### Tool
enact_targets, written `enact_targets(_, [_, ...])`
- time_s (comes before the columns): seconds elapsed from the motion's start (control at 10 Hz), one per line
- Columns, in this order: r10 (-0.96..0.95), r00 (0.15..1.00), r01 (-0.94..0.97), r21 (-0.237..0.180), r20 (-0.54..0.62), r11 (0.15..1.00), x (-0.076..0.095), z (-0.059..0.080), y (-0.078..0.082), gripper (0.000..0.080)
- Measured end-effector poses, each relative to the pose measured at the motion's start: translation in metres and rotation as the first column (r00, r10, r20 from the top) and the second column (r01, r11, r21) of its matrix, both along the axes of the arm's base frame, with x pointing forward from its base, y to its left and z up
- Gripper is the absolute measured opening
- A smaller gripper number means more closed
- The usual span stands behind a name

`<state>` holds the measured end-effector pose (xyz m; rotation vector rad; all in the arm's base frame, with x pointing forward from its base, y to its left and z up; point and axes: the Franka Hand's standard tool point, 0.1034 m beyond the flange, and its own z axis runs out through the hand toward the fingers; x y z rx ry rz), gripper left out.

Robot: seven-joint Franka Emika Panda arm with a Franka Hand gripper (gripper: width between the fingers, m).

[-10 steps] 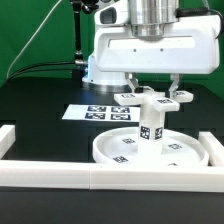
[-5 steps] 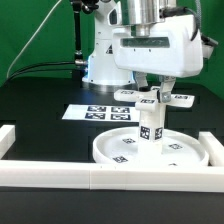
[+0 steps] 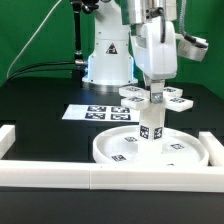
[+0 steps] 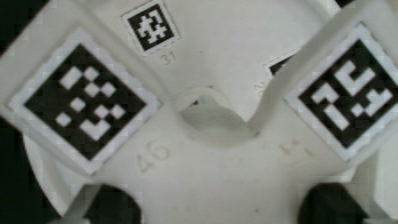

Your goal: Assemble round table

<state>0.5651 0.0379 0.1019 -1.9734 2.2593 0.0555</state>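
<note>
Exterior view: the hand (image 3: pixel 156 97) grips the cross-shaped piece (image 3: pixel 153 97) on top of the leg (image 3: pixel 151 121), which stands upright in the disc (image 3: pixel 150 152) near the worktop's (image 3: pixel 40 125) front edge. A tilted twist could cross-thread the joint or topple the leg. The border rail (image 3: pixel 60 171) crowds the disc; the far side looks freer.

**Cross piece on the upright leg**

On the black worktop (image 3: pixel 40 140) the disc (image 3: pixel 110 152) lies flat with the leg (image 3: pixel 150 128) upright on it. The cross-shaped piece (image 3: pixel 155 98) sits atop the leg. The gripper (image 3: pixel 156 96) hangs directly above, its jaws at the cross. The marker board (image 3: pixel 95 111) lies beyond the disc, at the exterior view's left.
</note>
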Motion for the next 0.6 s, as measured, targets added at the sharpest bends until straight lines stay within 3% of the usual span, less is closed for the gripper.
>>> enact_targets(0.4, [-0.117,0.993,0.117,0.022,-0.013,0.993,0.0011,0.0009,-0.0007,0.0442])
enact_targets(0.5, [-0.101,0.995,0.101,0.023,-0.013,0.995,0.0004,-0.0002,-0.0001,0.057])
enact_targets(0.6, [-0.08,0.997,0.08,0.025,-0.007,0.996,0.0009,0.0014,-0.0001,0.057])
